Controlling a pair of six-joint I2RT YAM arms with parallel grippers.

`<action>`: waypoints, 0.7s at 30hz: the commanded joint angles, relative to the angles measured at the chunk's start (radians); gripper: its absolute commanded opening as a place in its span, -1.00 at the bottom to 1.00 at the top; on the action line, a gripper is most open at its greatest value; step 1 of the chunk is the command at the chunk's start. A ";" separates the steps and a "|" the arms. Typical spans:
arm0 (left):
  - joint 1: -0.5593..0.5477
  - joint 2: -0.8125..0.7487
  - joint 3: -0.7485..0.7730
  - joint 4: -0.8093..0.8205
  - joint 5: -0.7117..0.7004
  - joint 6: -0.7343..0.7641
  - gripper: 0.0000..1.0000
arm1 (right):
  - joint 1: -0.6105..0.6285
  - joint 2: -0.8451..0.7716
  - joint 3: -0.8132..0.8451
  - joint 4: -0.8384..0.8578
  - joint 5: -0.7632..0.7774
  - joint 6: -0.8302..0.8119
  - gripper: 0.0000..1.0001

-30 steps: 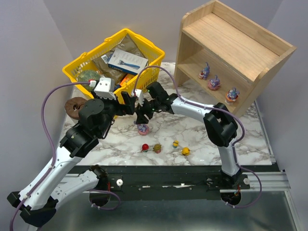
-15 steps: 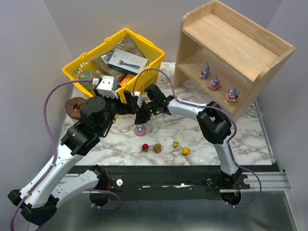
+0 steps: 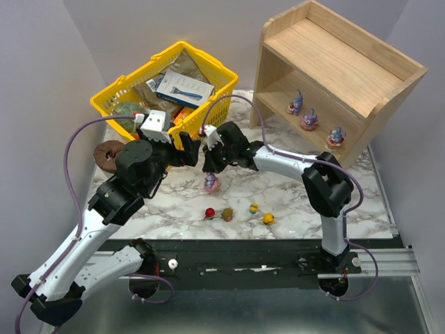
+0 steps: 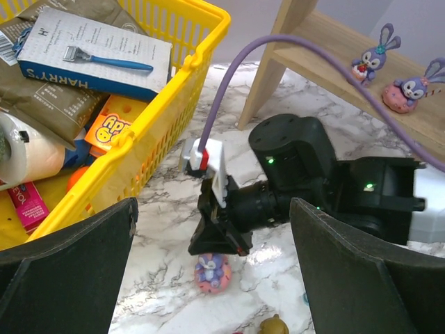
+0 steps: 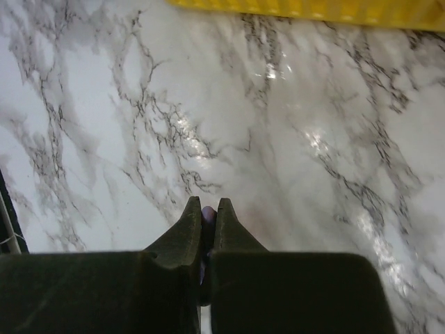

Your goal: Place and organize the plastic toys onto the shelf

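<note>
While right pincer clamps glossy purple long-eared toy over veined marble | left pincer apart

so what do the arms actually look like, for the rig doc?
Both alike: left arm and right arm have white link shells and black joint housings. A purple cable loops along each. A white block with a red mark sits on each wrist. Jaws are black; green LEDs on the right wrist.

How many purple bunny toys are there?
4. On the shelf's lower tier: left bunny, middle bunny, right bunny. The fourth bunny at mid-table, ear in the right claw. More may hide.
</note>
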State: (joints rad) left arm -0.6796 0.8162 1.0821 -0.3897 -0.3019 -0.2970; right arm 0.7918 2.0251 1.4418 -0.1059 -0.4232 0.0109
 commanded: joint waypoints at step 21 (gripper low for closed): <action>0.008 0.092 -0.157 0.209 0.647 0.013 0.96 | -0.002 -0.623 0.020 -0.388 0.276 0.162 -0.99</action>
State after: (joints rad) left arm -0.6754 0.8795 0.9325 -0.2653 0.2234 -0.2760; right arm 0.7898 1.4826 1.4830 -0.4706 -0.1013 0.1825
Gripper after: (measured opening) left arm 0.983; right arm 0.081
